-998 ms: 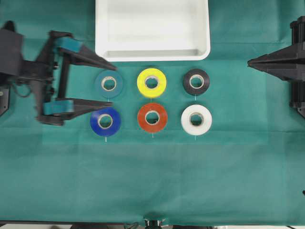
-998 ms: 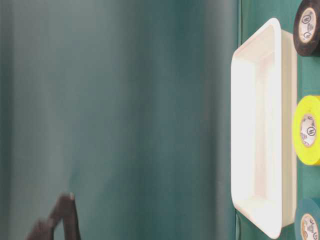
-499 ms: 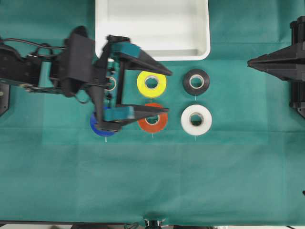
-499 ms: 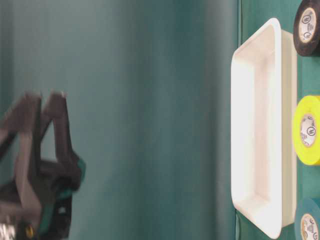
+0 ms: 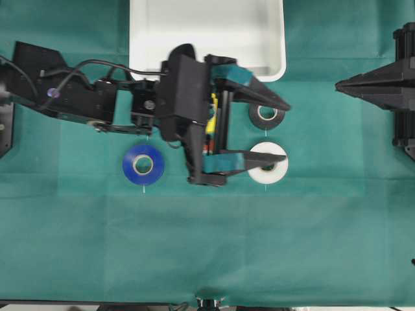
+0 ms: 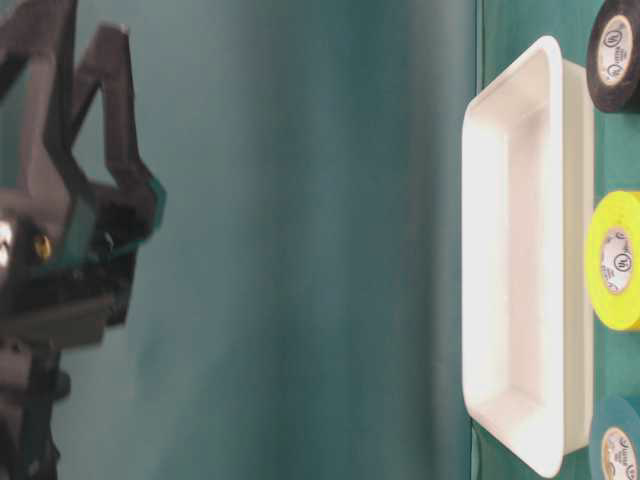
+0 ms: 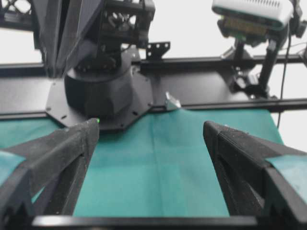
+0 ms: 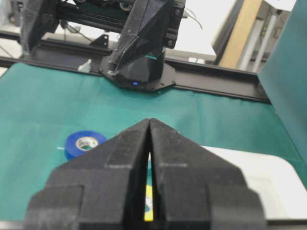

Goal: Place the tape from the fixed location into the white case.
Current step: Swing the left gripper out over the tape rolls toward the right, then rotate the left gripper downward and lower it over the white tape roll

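The white tape (image 5: 271,167) lies on the green cloth in the right column, below the black roll (image 5: 267,115). My left gripper (image 5: 286,129) hangs open above these two rolls; its lower finger crosses the white tape and its upper finger crosses the black roll. The table-level view shows this gripper (image 6: 85,35) well off the cloth. In the left wrist view the open gripper (image 7: 151,124) has only cloth between its fingers. The white case (image 5: 207,39) sits at the top centre, empty. My right gripper (image 5: 340,84) rests shut at the right edge, holding nothing.
A blue roll (image 5: 143,164) lies at lower left. A yellow roll (image 5: 211,120) shows as a sliver under the left wrist. The table-level view holds the case (image 6: 520,270), black (image 6: 615,55), yellow (image 6: 612,260) and teal (image 6: 615,450) rolls.
The left arm has swept right, from the left column of rolls across the middle to above the right column. Its gripper stayed open. The right arm has not moved.
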`<state>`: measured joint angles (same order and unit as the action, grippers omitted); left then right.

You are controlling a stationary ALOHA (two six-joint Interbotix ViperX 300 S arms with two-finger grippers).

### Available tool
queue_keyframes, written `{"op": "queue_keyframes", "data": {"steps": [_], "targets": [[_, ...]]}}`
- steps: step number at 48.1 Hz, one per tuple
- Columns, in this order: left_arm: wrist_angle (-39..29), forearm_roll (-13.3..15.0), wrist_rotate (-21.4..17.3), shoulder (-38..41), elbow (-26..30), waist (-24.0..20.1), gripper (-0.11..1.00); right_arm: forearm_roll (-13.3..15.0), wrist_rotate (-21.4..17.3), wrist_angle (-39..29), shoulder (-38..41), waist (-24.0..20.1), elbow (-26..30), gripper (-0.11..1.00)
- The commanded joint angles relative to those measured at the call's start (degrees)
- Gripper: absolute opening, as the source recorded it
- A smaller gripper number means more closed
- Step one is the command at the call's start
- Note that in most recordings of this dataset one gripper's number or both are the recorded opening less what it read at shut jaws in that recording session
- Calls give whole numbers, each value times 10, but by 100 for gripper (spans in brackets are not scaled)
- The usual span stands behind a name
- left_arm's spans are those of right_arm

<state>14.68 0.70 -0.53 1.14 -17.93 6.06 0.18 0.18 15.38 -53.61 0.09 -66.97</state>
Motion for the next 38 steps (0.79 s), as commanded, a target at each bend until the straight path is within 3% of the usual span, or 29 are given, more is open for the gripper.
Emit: {"op": "queue_keyframes", "data": {"steps": [1, 11, 38], "targets": [[1, -2, 0, 4, 31, 1, 99, 1, 0, 5, 4, 1, 17, 0], [-4, -2, -1, 25, 54, 0, 99, 1, 0, 5, 4, 1, 17, 0], [-15, -2, 0, 25, 55, 1, 99, 1, 0, 4, 4, 1, 17, 0]]}}
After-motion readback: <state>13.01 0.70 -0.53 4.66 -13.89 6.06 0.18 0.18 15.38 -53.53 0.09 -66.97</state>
